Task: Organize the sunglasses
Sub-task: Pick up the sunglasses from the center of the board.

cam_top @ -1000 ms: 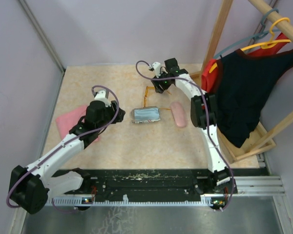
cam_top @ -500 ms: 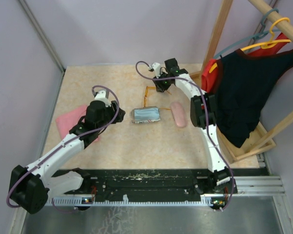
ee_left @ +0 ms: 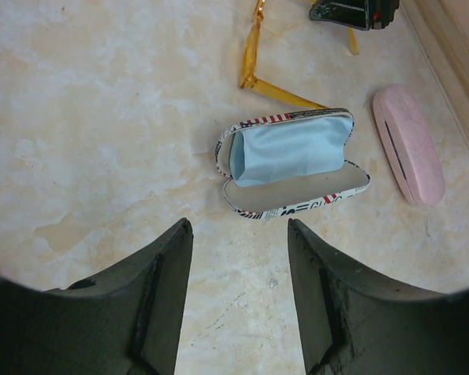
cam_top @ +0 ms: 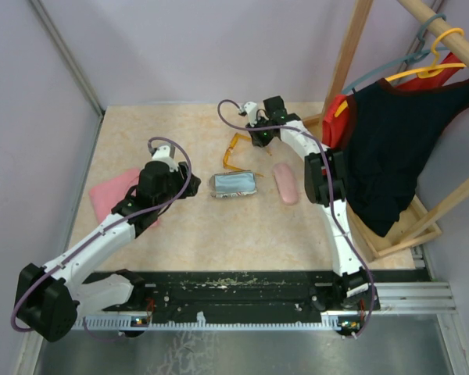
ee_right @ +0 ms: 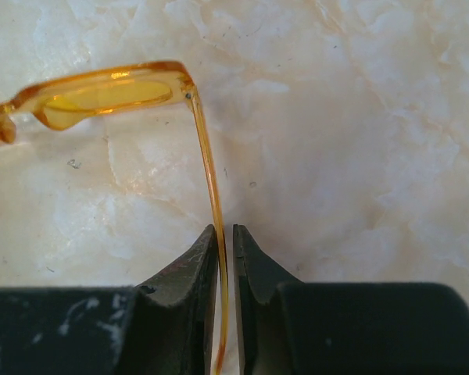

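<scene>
Beige marbled laminate covers the surface [cam_top: 172, 133]. From above, the orange sunglasses [cam_top: 233, 152] lie toward the far side, just beyond an open printed case [cam_top: 233, 185]. The right claw [cam_top: 258, 141] reaches down at their right end. A pink case [cam_top: 284, 183] lies just beside the printed case on the right. The left claw [cam_top: 192, 190] sits just left of the printed case, and a pink cloth [cam_top: 109, 195] lies partly under that arm. A black garment [cam_top: 391, 148] hangs on a wooden rack [cam_top: 352, 55] at the right edge.

The left wrist view looks between the left claw's two dark fingers [ee_left: 160, 305]. They stand well apart and hold nothing. Beyond them the printed case lies open with a pale blue cloth [ee_left: 289, 148] inside. The orange sunglasses are behind it, one arm running close to the case's far rim.

In the right wrist view the right claw is pinched nearly closed on one thin arm of the orange sunglasses. The arm runs up between the fingertips to the frame corner, and the frame is tilted up at the upper left.
</scene>
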Controlling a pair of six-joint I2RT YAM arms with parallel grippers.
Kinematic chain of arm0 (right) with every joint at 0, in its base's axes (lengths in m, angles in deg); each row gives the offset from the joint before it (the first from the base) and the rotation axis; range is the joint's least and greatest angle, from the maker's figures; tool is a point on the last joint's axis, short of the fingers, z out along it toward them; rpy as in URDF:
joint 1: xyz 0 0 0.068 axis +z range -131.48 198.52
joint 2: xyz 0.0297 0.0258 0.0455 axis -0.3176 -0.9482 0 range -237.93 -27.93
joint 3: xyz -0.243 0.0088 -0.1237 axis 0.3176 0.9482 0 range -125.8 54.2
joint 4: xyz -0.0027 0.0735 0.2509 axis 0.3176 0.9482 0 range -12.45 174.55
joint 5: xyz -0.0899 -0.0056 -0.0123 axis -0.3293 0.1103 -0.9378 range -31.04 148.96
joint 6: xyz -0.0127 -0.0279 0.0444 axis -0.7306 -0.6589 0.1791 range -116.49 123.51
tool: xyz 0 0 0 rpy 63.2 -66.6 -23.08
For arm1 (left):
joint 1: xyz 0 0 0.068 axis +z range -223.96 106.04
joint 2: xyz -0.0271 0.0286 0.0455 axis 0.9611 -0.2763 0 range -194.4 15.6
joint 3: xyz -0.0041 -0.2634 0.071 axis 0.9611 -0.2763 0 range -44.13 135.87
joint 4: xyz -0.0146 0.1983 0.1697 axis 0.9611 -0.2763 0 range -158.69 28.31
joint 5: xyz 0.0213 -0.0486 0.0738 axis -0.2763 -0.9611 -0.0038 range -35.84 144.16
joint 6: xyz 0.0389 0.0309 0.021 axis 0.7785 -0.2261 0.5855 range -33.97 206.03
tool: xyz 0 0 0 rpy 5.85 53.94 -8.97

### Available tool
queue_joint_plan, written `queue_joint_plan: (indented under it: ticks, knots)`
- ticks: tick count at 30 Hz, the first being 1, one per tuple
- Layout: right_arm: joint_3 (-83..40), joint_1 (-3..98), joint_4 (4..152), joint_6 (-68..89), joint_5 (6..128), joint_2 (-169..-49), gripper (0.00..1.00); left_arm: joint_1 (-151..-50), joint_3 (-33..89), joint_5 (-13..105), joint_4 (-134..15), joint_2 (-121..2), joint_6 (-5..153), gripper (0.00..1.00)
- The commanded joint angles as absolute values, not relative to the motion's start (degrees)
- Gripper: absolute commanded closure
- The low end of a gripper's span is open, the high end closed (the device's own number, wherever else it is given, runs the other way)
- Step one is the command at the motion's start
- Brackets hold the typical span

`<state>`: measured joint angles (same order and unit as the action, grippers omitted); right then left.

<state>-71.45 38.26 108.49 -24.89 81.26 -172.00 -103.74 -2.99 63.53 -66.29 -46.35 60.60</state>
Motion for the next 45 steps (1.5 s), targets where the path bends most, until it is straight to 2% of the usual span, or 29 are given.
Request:
queue_joint_plan:
  ticks: [1, 6, 10, 29, 37, 45]
  knots:
    - [-71.67, 38.47, 106.02, -24.52, 81.03, -169.71, 0.87, -103.33, -3.01, 63.38, -66.55, -46.38, 61.29, 0.42]
    - [-70.62, 38.47, 105.04, -24.3, 80.08, -168.49, 0.92, -103.36, -2.83, 63.21, -66.52, -46.45, 61.2, 0.42]
    - [-69.31, 38.47, 103.26, -23.11, 78.32, -166.7, 1.0, -103.36, -2.59, 63.37, -66.78, -46.11, 61.29, 0.42]
    - [-60.92, 38.47, 94.36, -2.92, 68.48, -153.08, 1.0, -103.24, -2.76, 64.75, -68.2, -41.44, 61.42, 0.42]
    - [-45.52, 39.52, 93.29, 11.61, 55.2, -138.13, 1.0, -103.28, -2.71, 66.51, -70.94, -37.84, 60.49, 0.41]
    - [-21.85, 46.61, 96.57, 20.35, 41.44, -115.86, 1.0, -103.24, -4.33, 66.73, -72.91, -33.29, 59.53, 0.4]
